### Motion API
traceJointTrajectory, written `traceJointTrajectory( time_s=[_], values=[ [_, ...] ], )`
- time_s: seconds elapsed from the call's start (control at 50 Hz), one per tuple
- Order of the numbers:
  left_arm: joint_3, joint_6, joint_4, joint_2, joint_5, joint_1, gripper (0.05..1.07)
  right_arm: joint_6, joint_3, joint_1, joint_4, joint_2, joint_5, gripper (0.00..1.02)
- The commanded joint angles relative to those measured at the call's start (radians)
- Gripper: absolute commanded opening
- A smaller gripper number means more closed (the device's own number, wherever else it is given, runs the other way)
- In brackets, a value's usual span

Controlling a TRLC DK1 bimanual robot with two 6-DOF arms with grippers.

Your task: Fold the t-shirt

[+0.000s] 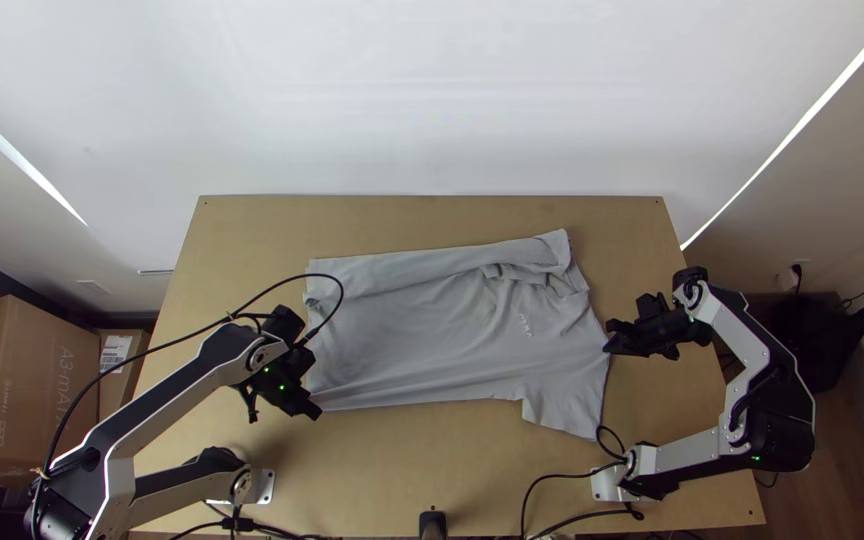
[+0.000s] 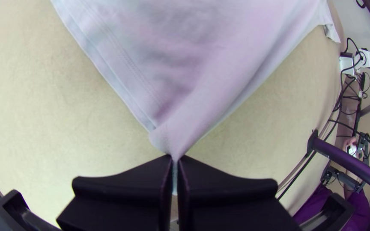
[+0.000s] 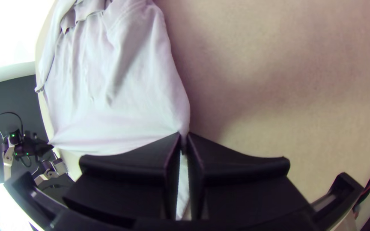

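The left pincer (image 1: 316, 408) and right pincer (image 1: 608, 350) each grip the t-shirt (image 1: 432, 330) on a wooden worktop (image 1: 432, 215), a white backdrop (image 1: 432, 100) behind, a cardboard box (image 1: 42, 370) nearby.

Light grey t-shirt (image 1: 422, 330) lying on the wooden table, far edge folded over, one sleeve spread nearside, wrinkled near collar
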Motion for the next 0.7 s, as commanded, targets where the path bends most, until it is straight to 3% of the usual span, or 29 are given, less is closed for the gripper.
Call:
traceJointTrajectory(
  time_s=[0.0,0.32,0.68],
  values=[
    [0.031,0.003,0.000,-0.008,-0.002,0.009,0.07,-0.025,0.041,0.021,-0.010,-0.032,0.010,0.02],
    [0.189,-0.031,0.077,0.041,-0.002,0.081,0.07,-0.015,0.120,0.119,-0.015,-0.147,0.005,0.02],
    [0.284,-0.026,0.137,0.116,-0.002,0.165,0.07,0.012,0.258,0.200,-0.013,-0.101,0.002,0.02]
  ],
)
